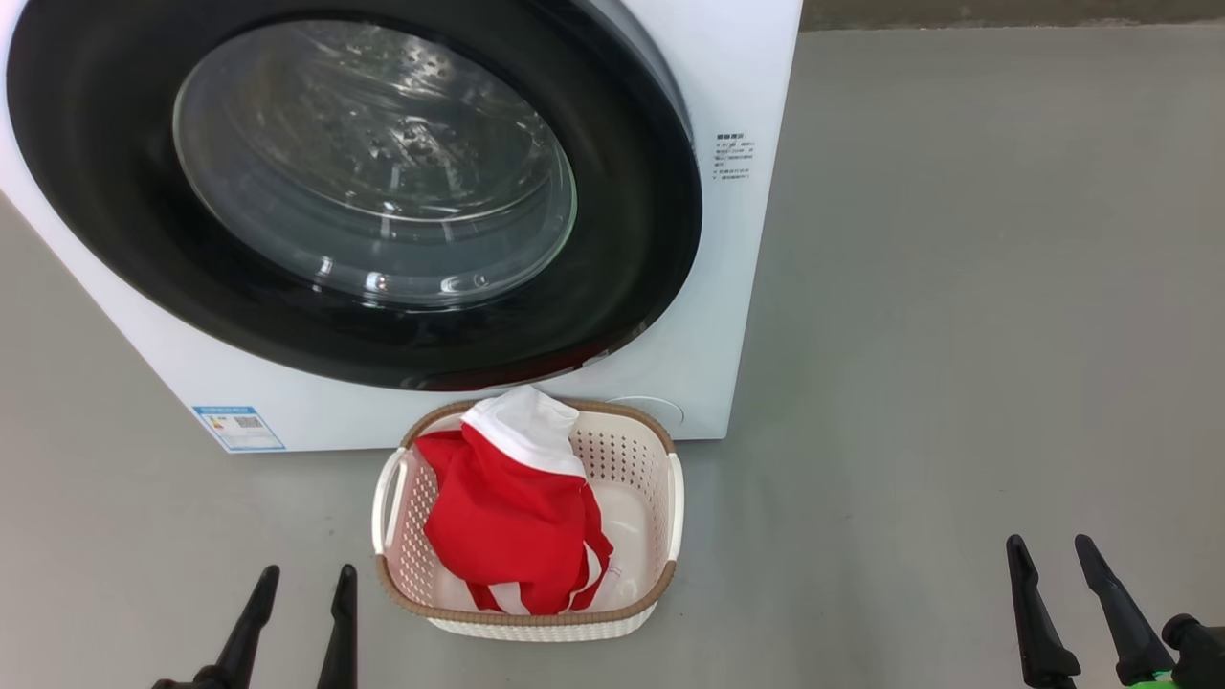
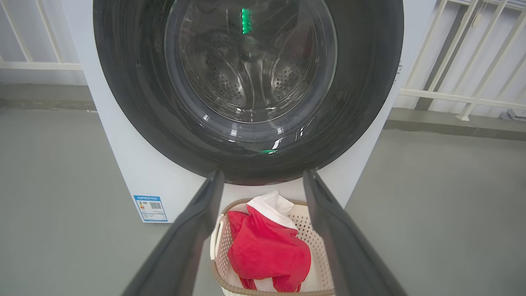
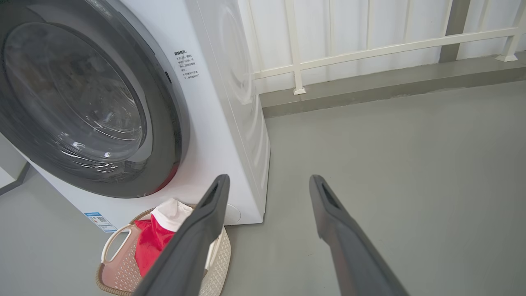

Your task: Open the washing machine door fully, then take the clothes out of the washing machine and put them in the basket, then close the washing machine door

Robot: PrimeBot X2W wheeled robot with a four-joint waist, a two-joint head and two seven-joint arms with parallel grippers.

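Red clothes (image 1: 512, 517) w/ white trim heaped in cream perforated basket (image 1: 627, 459), at 6 o'clock below closed black-rimmed door (image 1: 96, 191). Left gripper (image 1: 308, 571) & right gripper (image 1: 1047, 541): fingers apart, empty.

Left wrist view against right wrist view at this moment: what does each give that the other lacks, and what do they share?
Left wrist view: a straight-on look through the washing machine door glass to the perforated steel drum, with a green glint on the glass.
Right wrist view: an angled look that adds the machine's white side panel, the printed text label beside the door, and a round cap low on the front.
Both: the door shut, red clothes in the basket, the blue label, grey floor, white railing.
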